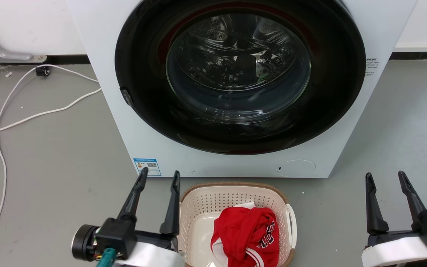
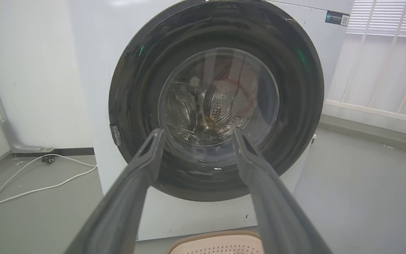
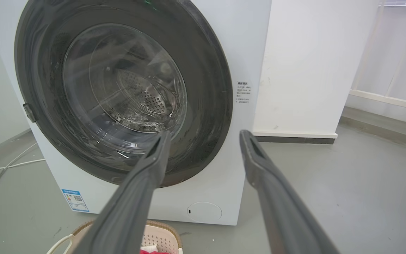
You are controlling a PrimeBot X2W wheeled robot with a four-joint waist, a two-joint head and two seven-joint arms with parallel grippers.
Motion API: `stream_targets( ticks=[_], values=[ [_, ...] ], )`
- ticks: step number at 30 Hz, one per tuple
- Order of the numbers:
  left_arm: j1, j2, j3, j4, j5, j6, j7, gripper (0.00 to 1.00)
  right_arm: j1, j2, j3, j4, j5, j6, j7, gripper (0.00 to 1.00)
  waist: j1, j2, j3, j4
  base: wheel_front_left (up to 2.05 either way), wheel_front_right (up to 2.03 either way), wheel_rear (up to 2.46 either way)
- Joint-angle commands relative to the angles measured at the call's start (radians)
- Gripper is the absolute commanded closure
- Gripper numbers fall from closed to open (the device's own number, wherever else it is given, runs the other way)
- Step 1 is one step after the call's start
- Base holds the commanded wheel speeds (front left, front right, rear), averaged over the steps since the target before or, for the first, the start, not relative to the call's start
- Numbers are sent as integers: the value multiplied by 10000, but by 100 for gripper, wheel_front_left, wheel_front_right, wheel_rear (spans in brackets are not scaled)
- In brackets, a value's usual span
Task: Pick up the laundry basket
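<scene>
Two grippers flank the laundry basket, which sits on the grey floor just on the near side of the white washer. A red garment lies crumpled inside it. The left gripper hangs just beside the basket's left rim, fingers spread apart and empty. The right gripper is well apart to the right, fingers likewise spread, holding nothing.
</scene>
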Motion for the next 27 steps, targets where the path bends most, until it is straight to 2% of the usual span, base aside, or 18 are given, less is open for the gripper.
stream_targets(
  ticks=[1,8,9,11,17,27],
  values=[
    [163,-165,239,-110,-12,-177,-97,0,117,-8,24,-106,21,-3,-85,0,0,0,10,0,0,0,0],
    [584,-901,1452,87,0,-1189,-231,0,224,-6,-63,112,686,-3,-219,0,0,0,39,18,0,0,0],
    [694,-1074,1731,317,261,-1625,-284,0,240,-5,-32,268,745,-3,-279,0,0,0,50,31,0,0,0],
    [748,-1127,1802,498,568,-1820,-321,0,225,-5,-1,345,665,-3,-312,0,0,0,57,35,0,0,0],
    [719,-1195,1664,837,1561,-2055,-426,0,180,-3,13,399,352,-3,-409,0,0,0,91,25,0,0,0],
    [662,-1248,1857,932,1452,-2185,-403,0,97,-3,11,393,486,-3,-394,0,0,0,124,29,0,0,0]
  ],
)
